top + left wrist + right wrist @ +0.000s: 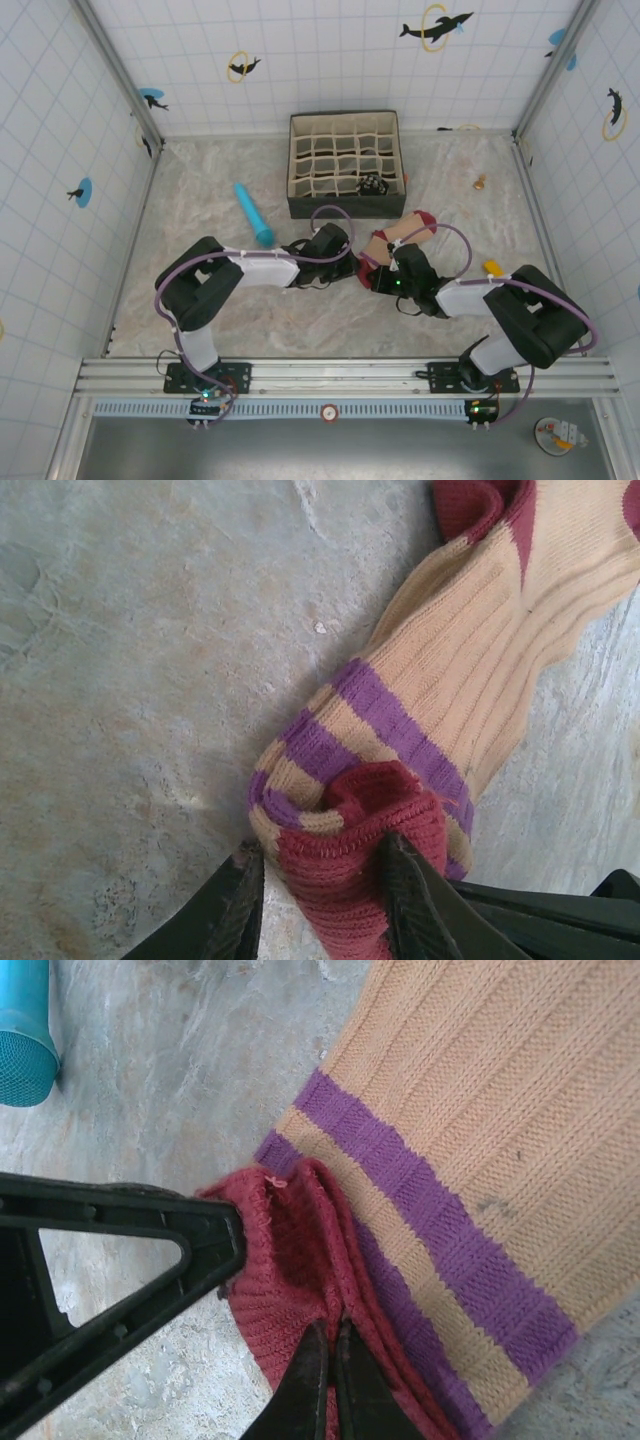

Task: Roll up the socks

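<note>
The peach sock (408,230) lies slightly right of the middle of the surface (280,310). Its toe points toward the far right corner and its striped cuff toward the near edge. The left fingers (412,905) stand narrowed on either side of the bunched maroon cuff, not clamping it. The right fingers (305,1390) are pressed together, with their tips against the same cuff's rim. Some fabric is pinched between them.

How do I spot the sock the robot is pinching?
Find the dark fabric box of small compartments. In front of it lies a ribbed peach knit sock, pinched by the right gripper. Its maroon cuff and purple stripes set it apart from the plain turquoise cylinder nearby.
</note>
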Tool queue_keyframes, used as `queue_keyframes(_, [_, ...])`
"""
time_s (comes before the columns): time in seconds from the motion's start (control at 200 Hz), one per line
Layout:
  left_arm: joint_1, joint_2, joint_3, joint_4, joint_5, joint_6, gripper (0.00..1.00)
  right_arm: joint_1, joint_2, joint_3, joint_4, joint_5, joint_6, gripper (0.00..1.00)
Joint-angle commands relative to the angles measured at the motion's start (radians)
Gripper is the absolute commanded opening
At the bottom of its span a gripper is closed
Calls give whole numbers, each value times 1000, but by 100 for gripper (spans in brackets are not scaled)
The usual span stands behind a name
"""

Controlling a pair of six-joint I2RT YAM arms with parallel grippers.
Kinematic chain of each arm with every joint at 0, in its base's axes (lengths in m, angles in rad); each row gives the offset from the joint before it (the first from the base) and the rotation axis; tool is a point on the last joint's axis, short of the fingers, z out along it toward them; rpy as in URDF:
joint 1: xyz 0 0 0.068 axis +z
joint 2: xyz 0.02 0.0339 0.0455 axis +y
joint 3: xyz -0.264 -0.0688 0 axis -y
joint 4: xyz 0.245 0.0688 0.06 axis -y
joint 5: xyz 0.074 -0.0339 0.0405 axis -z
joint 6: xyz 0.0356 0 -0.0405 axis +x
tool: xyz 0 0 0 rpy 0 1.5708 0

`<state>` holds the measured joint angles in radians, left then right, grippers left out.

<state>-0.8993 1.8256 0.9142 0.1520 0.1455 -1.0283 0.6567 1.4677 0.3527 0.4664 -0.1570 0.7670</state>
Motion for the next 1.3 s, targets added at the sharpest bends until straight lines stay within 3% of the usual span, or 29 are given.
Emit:
queue_keyframes(0.0, [-14, -5, -25, 36, -33, -27, 40, -12, 23, -35, -66, 4, 8, 0])
queue_keyframes(0.085, [-27, -18, -45, 38, -68, -41, 56, -14, 25, -37, -63, -1, 11, 0])
queue_keyframes(0.23, [-36, -16, -69, 64, -86, -63, 57, -16, 24, -41, -56, -6, 14, 0])
queue_keyframes(0.415, [-36, 14, -67, 58, -99, -92, 41, -19, 16, -45, -59, -8, 17, 0])
queue_keyframes(0.591, [-36, 38, -60, 65, -109, -93, 36, -23, 18, -46, -56, -20, 12, 0])
queue_keyframes(0.891, [-36, 67, -13, 22, -129, -78, 15, -28, -9, -16, -72, -44, -84, 0])
queue_keyframes(0.951, [-35, 58, -8, -2, -136, -74, 10, -26, -27, 4, -112, -38, -125, 4])
queue_keyframes(1.006, [-33, 48, 2, -35, -144, -66, 0, -26, -51, 22, -148, -39, -166, 9])
queue_keyframes(1.291, [7, -26, 47, -227, -101, -52, 0, 19, -253, 87, -318, 4, -381, 44])
